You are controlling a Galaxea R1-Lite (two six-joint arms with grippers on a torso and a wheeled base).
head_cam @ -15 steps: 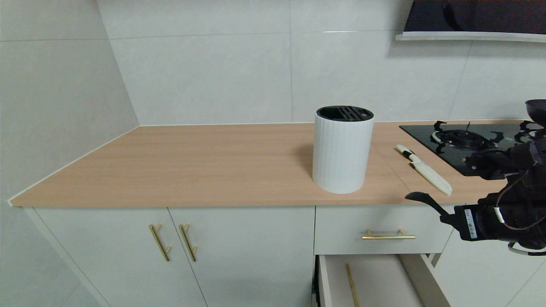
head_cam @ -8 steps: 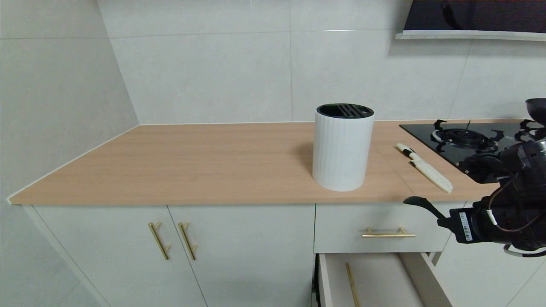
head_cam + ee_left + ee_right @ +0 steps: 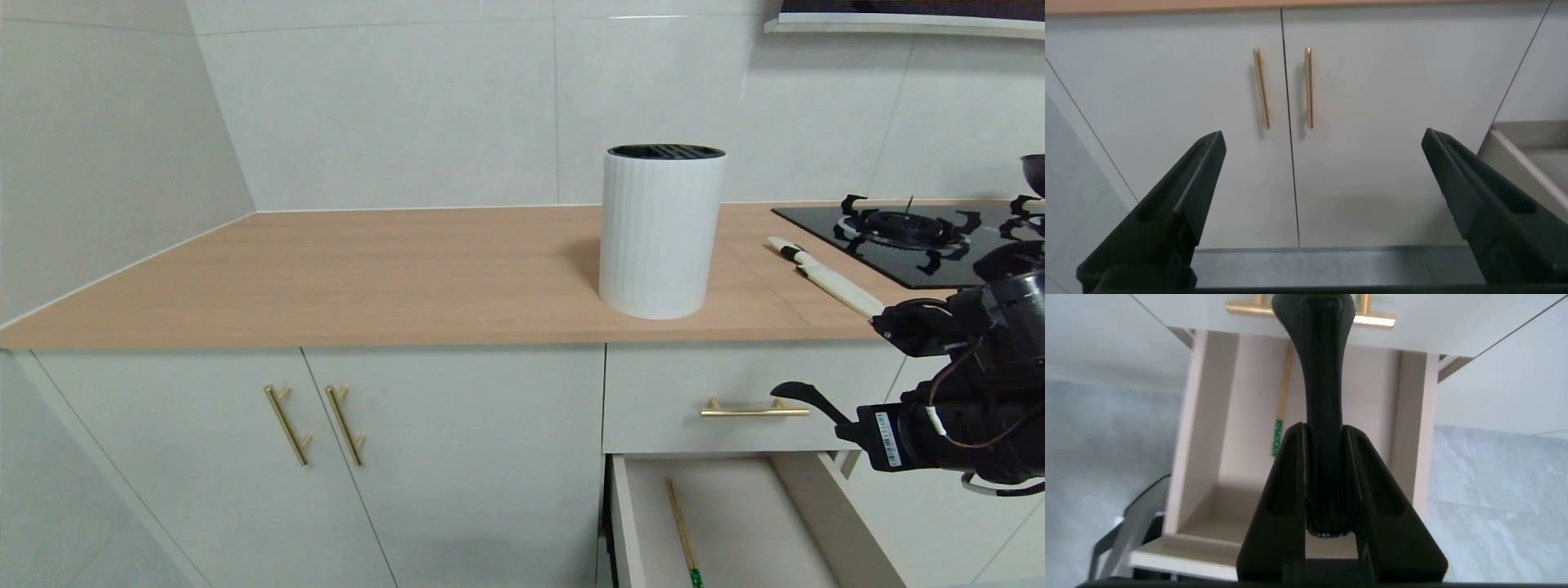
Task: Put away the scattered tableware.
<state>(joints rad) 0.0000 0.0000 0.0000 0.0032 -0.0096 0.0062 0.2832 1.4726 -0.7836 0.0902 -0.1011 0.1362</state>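
Chopstick (image 3: 680,531) lies in the open drawer (image 3: 824,523) below the white knife block (image 3: 661,233). My left end effector (image 3: 1323,155) gapes apart, facing the cabinet doors (image 3: 1388,163) left of the block. Right of it, a knife (image 3: 824,278) lies on the surface (image 3: 367,278). Lower right, my right end effector (image 3: 1324,441) is clamped on a black utensil (image 3: 804,396).

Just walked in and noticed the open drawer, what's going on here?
The robot is putting tableware away. Its right hand grips a black utensil near the open drawer, which holds chopsticks. A knife lies on the counter beside the white holder. The left hand is open, facing the cabinet doors.
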